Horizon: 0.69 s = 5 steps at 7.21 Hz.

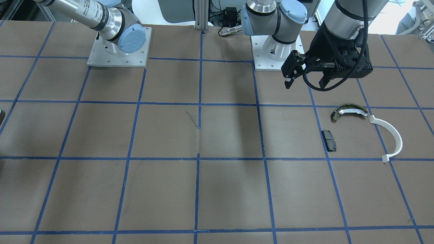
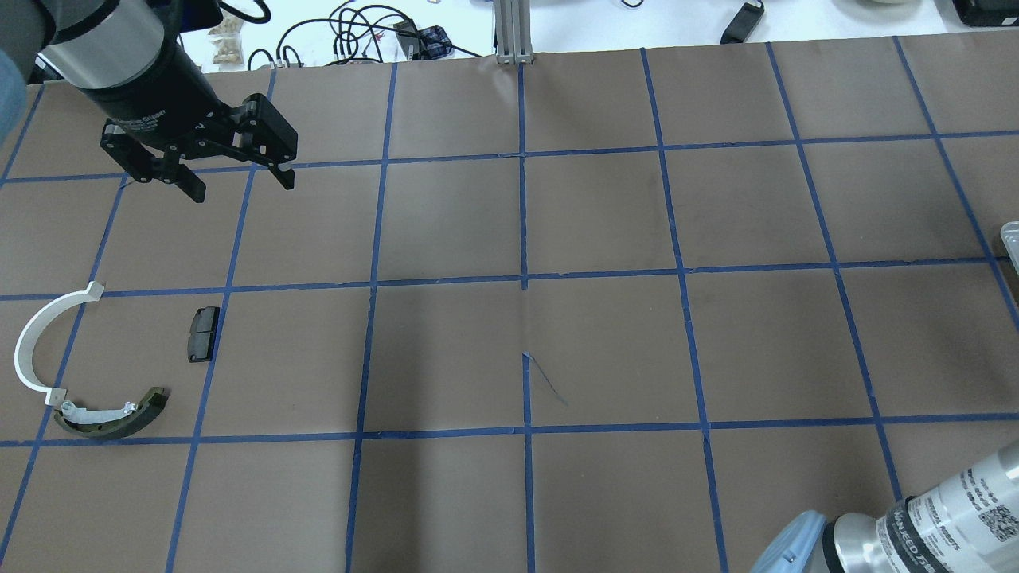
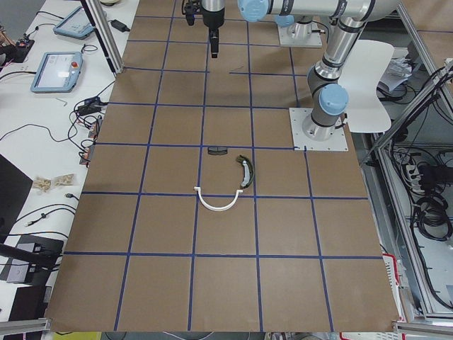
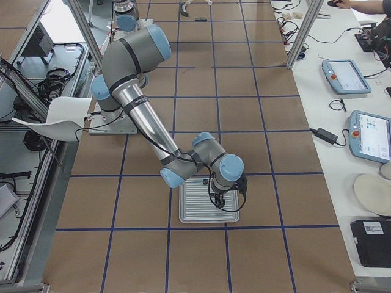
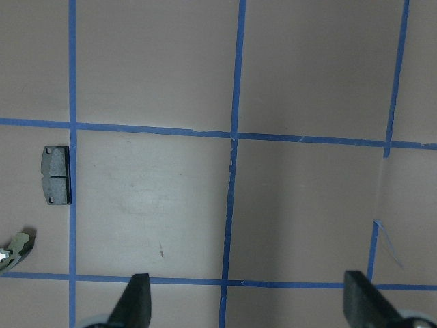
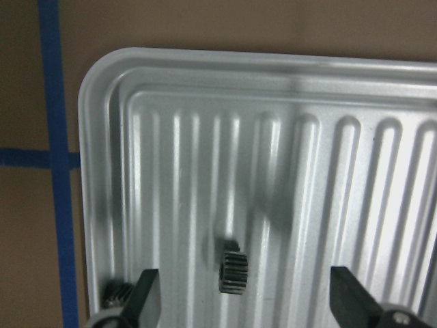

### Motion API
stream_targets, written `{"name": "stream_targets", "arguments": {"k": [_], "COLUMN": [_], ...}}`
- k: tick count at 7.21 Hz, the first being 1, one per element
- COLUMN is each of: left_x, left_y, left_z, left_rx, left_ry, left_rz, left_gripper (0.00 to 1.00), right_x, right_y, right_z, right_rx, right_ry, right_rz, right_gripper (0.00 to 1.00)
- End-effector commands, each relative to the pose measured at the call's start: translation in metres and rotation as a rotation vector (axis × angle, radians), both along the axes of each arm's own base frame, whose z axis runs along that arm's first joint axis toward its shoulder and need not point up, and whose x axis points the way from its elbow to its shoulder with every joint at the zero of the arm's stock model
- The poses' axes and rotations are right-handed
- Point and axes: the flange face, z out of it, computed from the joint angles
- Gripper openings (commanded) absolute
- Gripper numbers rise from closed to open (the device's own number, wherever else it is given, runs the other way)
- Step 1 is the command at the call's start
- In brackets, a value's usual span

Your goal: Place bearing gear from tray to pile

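Note:
In the right wrist view a small dark bearing gear (image 6: 233, 274) lies on the ribbed silver tray (image 6: 205, 123). My right gripper (image 6: 249, 301) hangs open just above it, one finger on each side. A second small gear (image 6: 118, 294) peeks out beside the left finger near the tray's corner. The pile lies on the table's left side: a white half-ring strip (image 2: 33, 342), an olive-and-white curved shoe (image 2: 111, 420) and a black pad (image 2: 203, 334). My left gripper (image 2: 239, 185) hovers open and empty beyond the pile, well above the table.
Blue tape divides the brown table (image 2: 605, 334) into squares. The arm bases (image 1: 118, 47) stand on plates at the robot's edge. The tray (image 4: 195, 210) sits near the table's right end. Tablets (image 4: 345, 76) and cables lie on a side bench, and a person's hand (image 4: 345, 3) shows there.

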Motion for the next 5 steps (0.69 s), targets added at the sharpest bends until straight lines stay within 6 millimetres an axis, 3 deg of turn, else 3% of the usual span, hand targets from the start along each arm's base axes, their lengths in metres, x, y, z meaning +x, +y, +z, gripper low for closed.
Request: {"name": "stream_targets", "arguments": {"k": [1, 2, 3, 4, 5], "left_x": [0.0, 0.0, 0.0, 0.0, 0.0], "left_y": [0.0, 0.0, 0.0, 0.0, 0.0], "left_z": [-0.0003, -0.0003, -0.0003, -0.0003, -0.0003], "left_rx": [0.001, 0.001, 0.001, 0.001, 0.001], "left_ry": [0.0, 0.0, 0.0, 0.0, 0.0], "left_rz": [0.0, 0.0, 0.0, 0.0, 0.0], "left_gripper": [1.0, 1.0, 1.0, 1.0, 1.0], "right_x": [0.0002, -0.0014, -0.0028, -0.0028, -0.003], "right_y": [0.0, -0.0012, -0.0022, -0.0022, -0.0016], "right_z": [-0.0076, -0.0165, -0.0175, -0.0175, -0.0145], "right_rx": [0.006, 0.008, 0.0, -0.001, 0.002], "right_ry": [-0.01, -0.012, 0.001, 0.002, 0.008], "right_rz": [-0.002, -0.006, -0.011, -0.011, -0.012], "right_gripper": [0.77, 0.74, 0.63, 0.46, 0.17]}}
